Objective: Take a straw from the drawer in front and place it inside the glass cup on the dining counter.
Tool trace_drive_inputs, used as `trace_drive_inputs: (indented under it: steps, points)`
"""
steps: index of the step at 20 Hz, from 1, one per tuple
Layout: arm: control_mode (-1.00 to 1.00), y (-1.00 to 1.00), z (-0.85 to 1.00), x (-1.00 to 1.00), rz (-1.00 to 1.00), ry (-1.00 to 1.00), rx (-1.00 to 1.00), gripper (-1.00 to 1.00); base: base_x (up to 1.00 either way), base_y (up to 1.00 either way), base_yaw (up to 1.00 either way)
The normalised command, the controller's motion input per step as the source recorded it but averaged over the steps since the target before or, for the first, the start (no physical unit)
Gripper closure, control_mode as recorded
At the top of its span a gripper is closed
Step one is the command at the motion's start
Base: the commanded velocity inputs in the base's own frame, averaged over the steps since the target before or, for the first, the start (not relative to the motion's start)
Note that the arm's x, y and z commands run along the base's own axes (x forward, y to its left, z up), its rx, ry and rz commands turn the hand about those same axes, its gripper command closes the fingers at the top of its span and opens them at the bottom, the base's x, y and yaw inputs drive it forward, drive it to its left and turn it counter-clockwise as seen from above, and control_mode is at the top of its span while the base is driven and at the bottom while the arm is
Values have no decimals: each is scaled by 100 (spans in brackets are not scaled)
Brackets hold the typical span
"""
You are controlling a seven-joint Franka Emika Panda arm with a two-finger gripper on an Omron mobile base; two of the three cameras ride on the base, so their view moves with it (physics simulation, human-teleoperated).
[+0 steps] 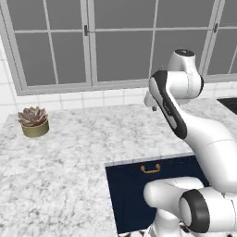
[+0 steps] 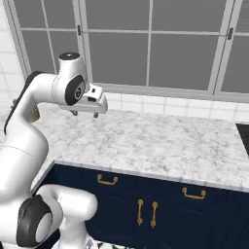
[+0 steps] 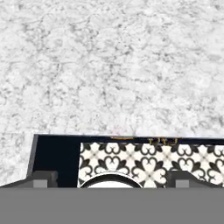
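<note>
My gripper (image 2: 84, 114) hangs open above the white marble worktop (image 2: 160, 141), pointing down, with nothing between its fingers. From the left base it shows at the end of the bent arm (image 1: 152, 107). In the hand view the two dark fingertips (image 3: 43, 177) stand far apart over the worktop's front edge. Below that edge is the drawer (image 1: 129, 178), a navy front with a small curved brass handle (image 1: 151, 168), pushed shut; it also shows in the right base view (image 2: 82, 177). The straw is hidden. The glass cup and the dining counter are out of view.
A succulent in a small pot (image 1: 33, 121) stands at the worktop's far left. Tall windows (image 2: 146, 44) run behind. A dark cooktop corner (image 1: 229, 104) lies at the right. More navy fronts with brass handles (image 2: 146, 212) sit beside the drawer. Patterned floor tiles (image 3: 148, 162) show below.
</note>
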Motion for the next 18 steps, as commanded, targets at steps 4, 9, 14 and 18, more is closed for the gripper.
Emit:
trace_drive_inputs:
  steps: [4, 9, 14, 18]
  points:
    - [100, 0, 0, 0, 0, 0, 0, -100, -37, -83, 27]
    - [100, 0, 0, 0, 0, 0, 0, -100, 6, -75, 60]
    - [100, 0, 0, 0, 0, 0, 0, -100, 4, -50, 71]
    - [100, 0, 0, 0, 0, 0, 0, -100, 0, -59, 71]
